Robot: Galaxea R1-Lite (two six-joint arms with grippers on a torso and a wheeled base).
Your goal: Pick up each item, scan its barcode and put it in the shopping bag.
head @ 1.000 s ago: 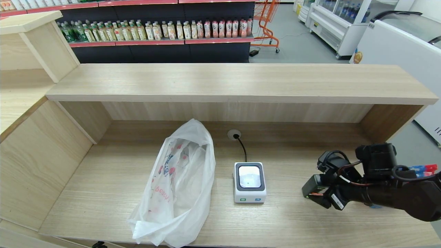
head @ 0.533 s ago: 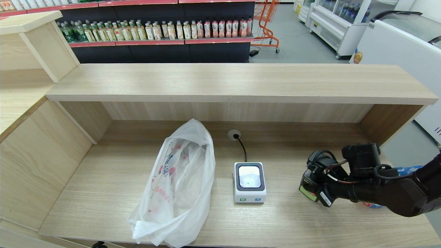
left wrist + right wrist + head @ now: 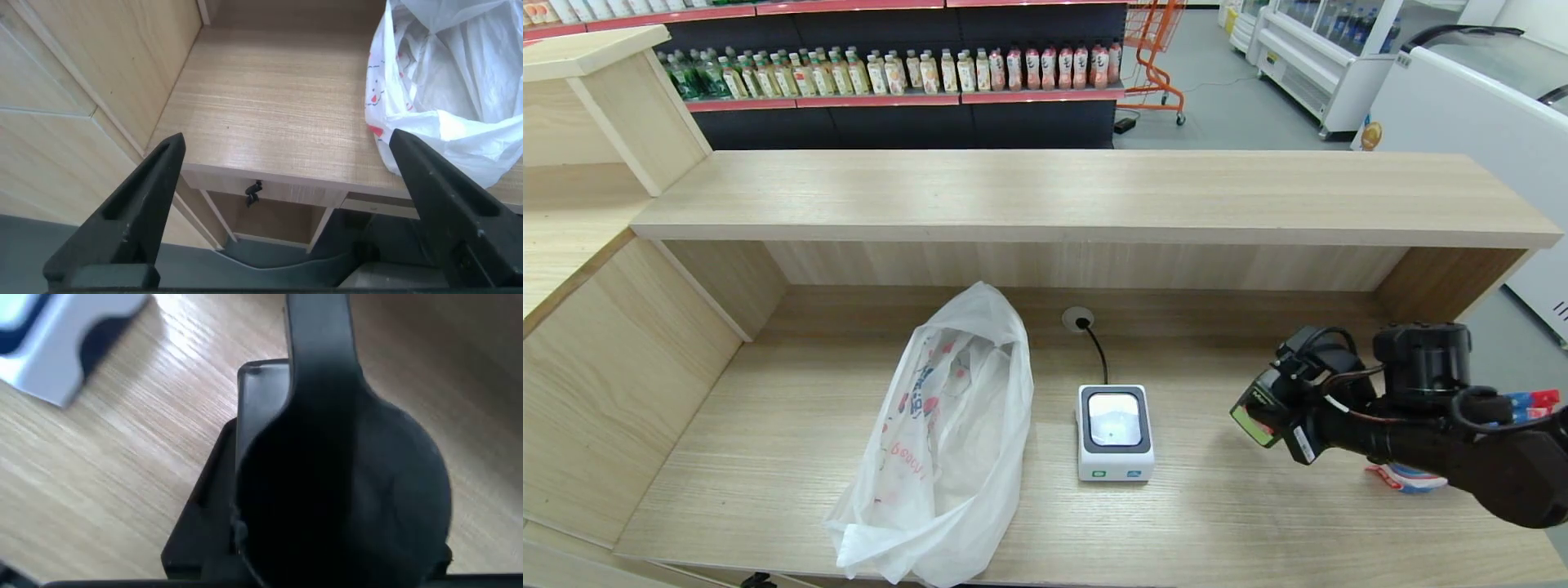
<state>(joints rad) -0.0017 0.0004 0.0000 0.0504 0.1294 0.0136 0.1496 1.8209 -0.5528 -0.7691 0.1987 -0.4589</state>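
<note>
Right pincer (image 3: pixel 1278 408) is clamped on the small dark box (image 3: pixel 1250 415), green face turned toward the lower left of the frame, and the box hangs clear above the tabletop (image 3: pixel 1217 523) at the right of the head view. The right arm comes in from the right edge, forearm lying low and nearly level over the wood, wrist pointing toward the scanner (image 3: pixel 1115 433). There's open wood between box and scanner, the two are apart. Under the forearm a red, white and blue packet (image 3: pixel 1409 478) lies flat on the tabletop, and another bit of blue and red packaging (image 3: pixel 1531 400) peeks out behind the arm at the far right.

Scanner sits at centre, glass window facing up, its black cable (image 3: pixel 1097 351) running back to a round port (image 3: pixel 1078 318) in the wood. Left of it, the white shopping bag (image 3: pixel 947 441) lies slumped on its side with red print showing on the plastic; what exactly is inside, can't tell.

Left pincer (image 3: pixel 286 143) is spread wide with nothing between its fingers, held up in front of the tabletop's front edge, with the bag's near end (image 3: pixel 441 73) beyond one finger
</note>
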